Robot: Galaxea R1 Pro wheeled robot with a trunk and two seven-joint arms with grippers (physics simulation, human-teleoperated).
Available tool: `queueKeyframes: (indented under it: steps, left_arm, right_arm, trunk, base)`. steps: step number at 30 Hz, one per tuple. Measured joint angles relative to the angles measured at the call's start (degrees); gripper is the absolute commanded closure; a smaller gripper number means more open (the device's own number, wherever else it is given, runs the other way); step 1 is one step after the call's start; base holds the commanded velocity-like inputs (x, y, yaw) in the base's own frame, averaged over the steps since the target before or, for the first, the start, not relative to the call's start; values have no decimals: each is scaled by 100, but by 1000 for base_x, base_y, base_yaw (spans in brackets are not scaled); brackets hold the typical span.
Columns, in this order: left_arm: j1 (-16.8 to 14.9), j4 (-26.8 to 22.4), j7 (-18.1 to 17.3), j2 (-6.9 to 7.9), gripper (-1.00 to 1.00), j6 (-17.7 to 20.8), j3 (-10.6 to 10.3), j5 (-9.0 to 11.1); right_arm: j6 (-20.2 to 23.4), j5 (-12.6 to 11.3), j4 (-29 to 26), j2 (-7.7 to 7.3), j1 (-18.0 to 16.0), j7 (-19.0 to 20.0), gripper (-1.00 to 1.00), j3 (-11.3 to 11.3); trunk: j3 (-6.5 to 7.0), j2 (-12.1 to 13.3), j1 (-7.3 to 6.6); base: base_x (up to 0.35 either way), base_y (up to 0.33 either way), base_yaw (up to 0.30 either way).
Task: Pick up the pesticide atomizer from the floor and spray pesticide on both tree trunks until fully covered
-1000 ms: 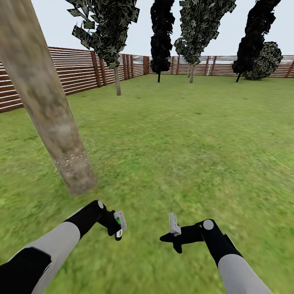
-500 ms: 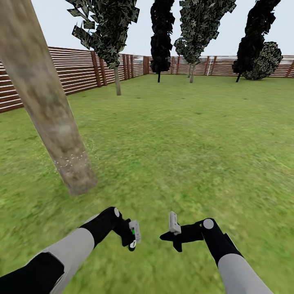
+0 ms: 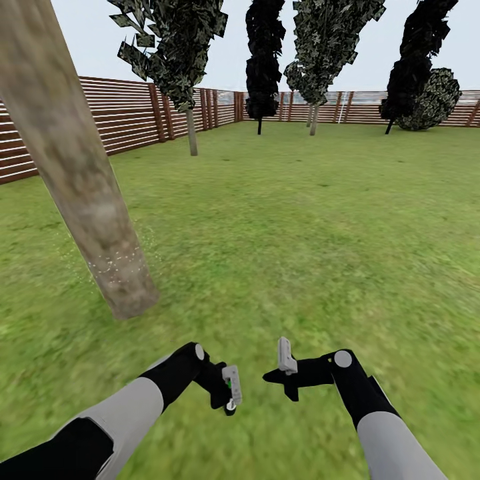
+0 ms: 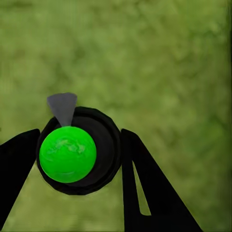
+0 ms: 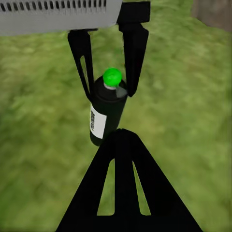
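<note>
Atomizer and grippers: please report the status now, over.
Left gripper shut on pesticide atomizer, green top. Right gripper shut, empty. Tree trunk ahead-left, speckled low down. Nothing between.

A pale overcast sky (image 3: 227,60) sits above everything. Two narrow black columnar trees rise at the far end: one (image 3: 264,60) near the middle, another (image 3: 417,60) toward the right, leaning. Just beside the right one, touching its lower foliage, is a rounded mottled shrub (image 3: 437,100). Behind the far boundary, a pale rail-like strip (image 3: 387,97) shows, too small to identify.
</note>
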Motion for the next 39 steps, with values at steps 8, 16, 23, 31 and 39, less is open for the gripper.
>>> queueKeyframes:
  steps: [8, 16, 23, 31, 39]
  left_arm:
    - [88, 200, 1, 17, 100, -407, 20, 441]
    - [168, 208, 0, 0, 100, -444, 8, 756]
    - [170, 168, 4, -86, 100, -439, 4, 857]
    - [171, 161, 54, -183, 100, -598, -8, 1036]
    - [171, 120, 101, -244, 100, -604, -8, 1036]
  right_arm:
    - [0, 3, 0, -1, 0, 0, 100, 0]
    - [0, 7, 0, -1, 0, 0, 100, 0]
    - [0, 5, 5, -2, 0, 0, 100, 0]
    - [0, 4, 9, 0, 0, 0, 100, 0]
    - [0, 6, 9, 1, 0, 0, 100, 0]
  trunk:
    - [0, 0, 0]
    - [0, 0, 0]
    - [0, 0, 0]
    - [0, 0, 0]
    - [0, 0, 0]
  base:
    - [0, 0, 0]
    - [0, 0, 0]
    - [0, 0, 0]
    - [0, 0, 0]
    - [0, 0, 0]
